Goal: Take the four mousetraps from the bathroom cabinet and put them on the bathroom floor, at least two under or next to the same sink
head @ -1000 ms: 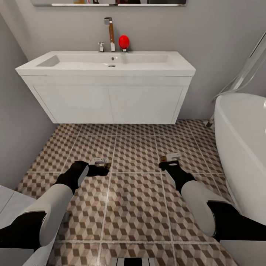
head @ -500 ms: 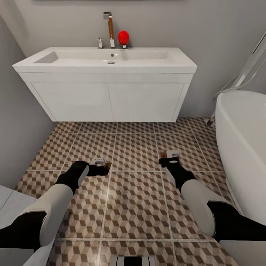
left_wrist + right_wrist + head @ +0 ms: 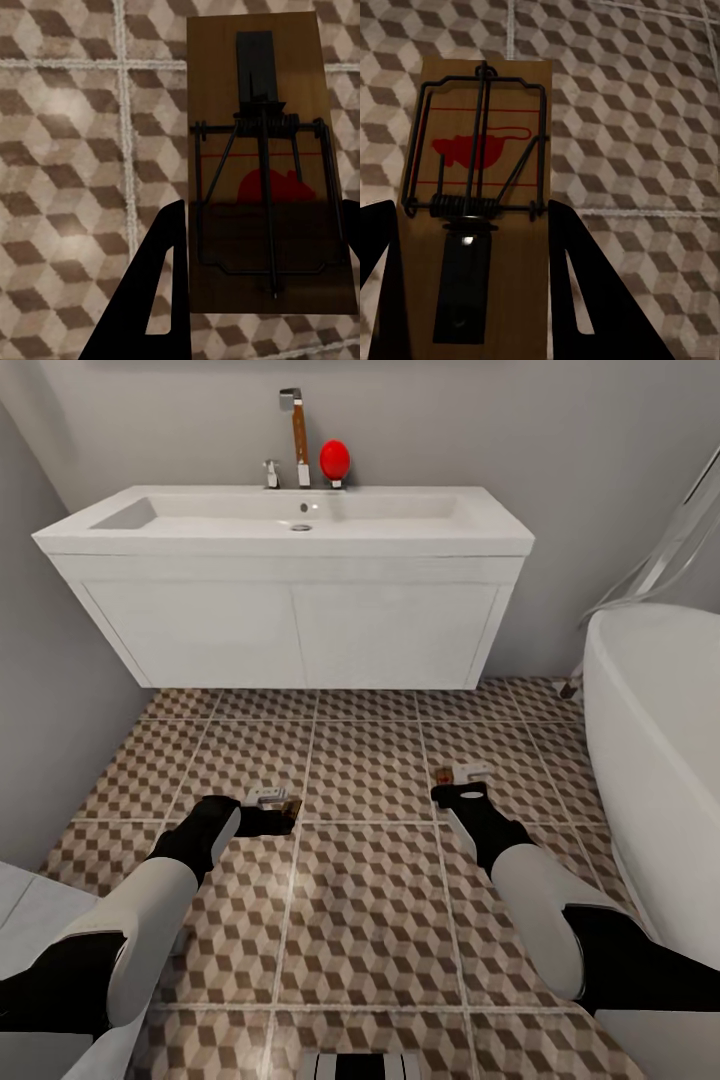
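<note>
Each gripper holds one mousetrap, a small brown board with dark wire and a red spot. My left gripper (image 3: 272,807) (image 3: 266,225) is shut on a mousetrap (image 3: 276,796) (image 3: 262,112), well above the bathroom floor (image 3: 360,920) in front of the sink (image 3: 290,525). My right gripper (image 3: 458,785) (image 3: 472,217) is shut on another mousetrap (image 3: 462,771) (image 3: 484,97), also well above the tiles, nearer the sink's right half. Both traps lie flat between the dark fingers (image 3: 161,292) (image 3: 585,292). The cabinet is out of view.
A white bathtub (image 3: 660,760) rises close on the right, beside my right arm. A grey wall (image 3: 50,710) closes the left side. A chrome tap (image 3: 295,435) and a red object (image 3: 335,460) stand at the back of the basin. Open tiles lie under the vanity (image 3: 300,625).
The view has tipped slightly downward, so the sink sits higher in the picture. My right gripper with its mousetrap has edged a little toward the sink. The left gripper has stayed put.
</note>
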### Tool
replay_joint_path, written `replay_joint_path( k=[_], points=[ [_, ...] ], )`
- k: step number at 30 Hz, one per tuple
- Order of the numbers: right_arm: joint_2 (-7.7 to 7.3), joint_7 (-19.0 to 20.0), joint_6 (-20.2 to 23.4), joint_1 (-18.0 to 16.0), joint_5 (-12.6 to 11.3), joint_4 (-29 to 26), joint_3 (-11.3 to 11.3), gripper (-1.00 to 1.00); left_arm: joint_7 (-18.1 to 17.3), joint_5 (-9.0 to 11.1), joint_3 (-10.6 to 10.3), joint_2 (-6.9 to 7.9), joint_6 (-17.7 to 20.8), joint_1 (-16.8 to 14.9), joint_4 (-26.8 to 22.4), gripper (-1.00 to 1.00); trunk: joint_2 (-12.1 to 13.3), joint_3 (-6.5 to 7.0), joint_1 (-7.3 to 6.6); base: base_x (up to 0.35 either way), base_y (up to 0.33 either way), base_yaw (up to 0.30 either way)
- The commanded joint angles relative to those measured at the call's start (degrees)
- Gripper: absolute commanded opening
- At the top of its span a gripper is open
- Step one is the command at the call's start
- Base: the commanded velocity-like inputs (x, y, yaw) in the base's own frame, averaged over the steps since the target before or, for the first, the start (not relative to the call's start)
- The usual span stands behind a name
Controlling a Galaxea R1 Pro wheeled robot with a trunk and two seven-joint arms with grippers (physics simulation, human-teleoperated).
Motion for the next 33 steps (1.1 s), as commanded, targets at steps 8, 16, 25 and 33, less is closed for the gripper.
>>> replay_joint_path(
  k=[8, 16, 25, 33],
  points=[
    [0.12, 0.0, 0.7, 0.0, 0.2, 0.0, -0.5, -1.00, -0.3, -0.5, 0.3, -0.09, 0.6, 0.0, -0.2, -1.00, 0.0, -0.69, -0.01, 0.000, 0.000, 0.000],
    [0.06, -0.1, 0.5, 0.0, 0.1, 0.0, -0.5, -1.00, -0.3, -0.6, 0.2, -0.71, 0.7, 0.0, -0.9, -1.00, 0.0, -1.42, -0.01, 0.000, 0.000, 0.000],
    [0.01, -0.2, 0.3, 0.0, 0.1, 0.0, -0.5, -1.00, -0.3, -0.6, 0.2, -0.92, 0.8, 0.0, -2.4, -1.00, 0.0, -1.88, -0.01, 0.001, 0.000, 0.000],
    [0.08, -0.2, 0.2, 0.0, 0.0, 0.1, -0.5, -1.00, 2.4, -1.9, -0.4, -1.00, 0.7, 0.0, -1.9, -1.00, 0.0, -1.92, -0.01, 0.186, 0.000, 0.000]
  ],
)
